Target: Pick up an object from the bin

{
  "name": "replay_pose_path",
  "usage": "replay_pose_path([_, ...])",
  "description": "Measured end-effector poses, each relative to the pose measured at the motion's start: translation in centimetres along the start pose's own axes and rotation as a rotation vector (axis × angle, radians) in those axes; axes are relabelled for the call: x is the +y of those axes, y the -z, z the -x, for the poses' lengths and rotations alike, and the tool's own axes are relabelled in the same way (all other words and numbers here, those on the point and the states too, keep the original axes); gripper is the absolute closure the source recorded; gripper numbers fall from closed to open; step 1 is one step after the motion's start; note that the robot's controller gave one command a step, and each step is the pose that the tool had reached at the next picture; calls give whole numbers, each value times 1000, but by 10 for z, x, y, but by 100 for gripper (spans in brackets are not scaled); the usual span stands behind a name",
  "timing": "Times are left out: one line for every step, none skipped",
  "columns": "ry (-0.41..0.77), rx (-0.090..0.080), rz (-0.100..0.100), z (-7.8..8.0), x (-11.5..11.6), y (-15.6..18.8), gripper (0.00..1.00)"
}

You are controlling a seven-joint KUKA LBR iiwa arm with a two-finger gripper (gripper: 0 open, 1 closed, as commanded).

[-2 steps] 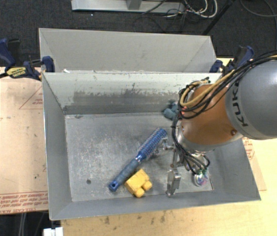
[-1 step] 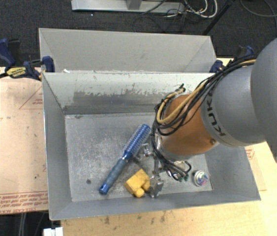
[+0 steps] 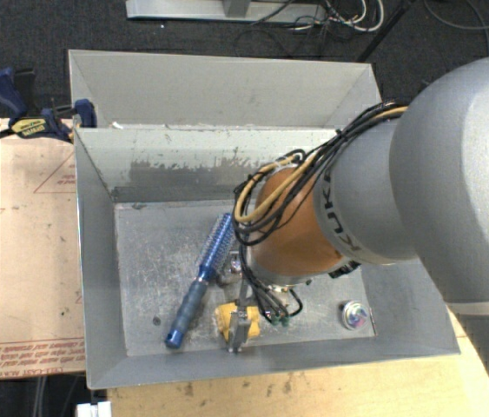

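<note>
My gripper is low in the bin's front middle, right over a small yellow thing that shows on either side of it. Whether the yellow thing is held I cannot tell. A blue brush with a bristled upper end and a smooth handle lies slantwise just to the gripper's left, its bristle end close to the wrist.
A small round shiny thing with a purple tint lies at the bin floor's front right. The arm with its orange cover and cables hangs over the floor's middle and right. The left part of the floor is bare, scuffed metal.
</note>
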State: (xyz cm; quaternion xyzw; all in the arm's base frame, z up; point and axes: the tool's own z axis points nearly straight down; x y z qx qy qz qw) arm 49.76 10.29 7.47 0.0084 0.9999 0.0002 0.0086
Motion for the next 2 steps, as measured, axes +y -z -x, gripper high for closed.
replay_pose_path([3, -1, 3, 0, 2, -1, 100])
replay_pose_path([-25, 7, 2, 24, 12, 166, 100])
